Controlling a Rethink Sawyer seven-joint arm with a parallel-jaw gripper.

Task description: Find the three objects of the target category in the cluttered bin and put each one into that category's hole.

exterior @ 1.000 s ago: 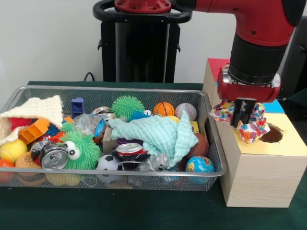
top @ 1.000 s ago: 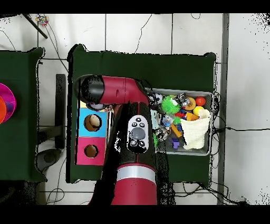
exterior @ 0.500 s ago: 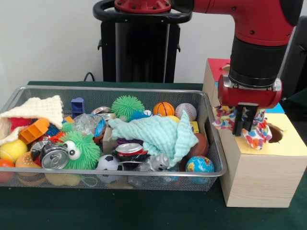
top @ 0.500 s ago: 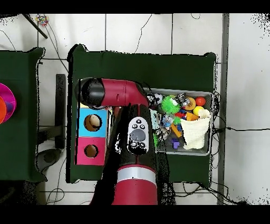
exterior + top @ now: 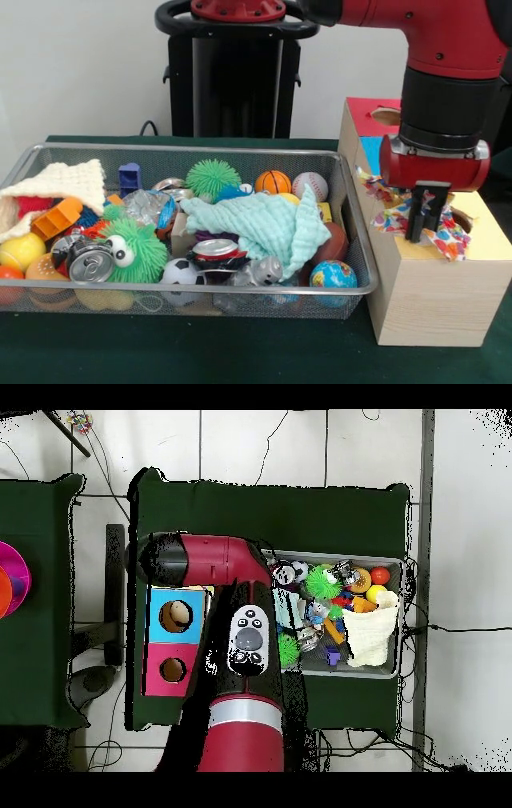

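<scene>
My gripper (image 5: 422, 233) is shut on a crumpled plastic wrapper (image 5: 445, 238) printed red, blue, yellow and white. It holds the wrapper just above the yellow top (image 5: 490, 237) of the pale wood box (image 5: 432, 298). Only the right edge of the hole (image 5: 463, 217) shows behind the wrapper and the fingers. The wire mesh bin (image 5: 200, 290) stands left of the box, full of clutter. In the overhead view the arm (image 5: 215, 562) covers the yellow top and the gripper; the bin (image 5: 345, 672) lies to its right.
The bin holds a mint cloth (image 5: 264, 224), a cream knitted cloth (image 5: 60, 184), spiky green balls (image 5: 213, 176), toy balls, a can (image 5: 90, 264) and crinkled silver plastic (image 5: 146, 206). The blue-topped hole (image 5: 176, 616) and the red-topped hole (image 5: 172, 670) lie beside the yellow one.
My gripper has moved a little right in the front view with the wrapper, still over the yellow top beside the hole.
</scene>
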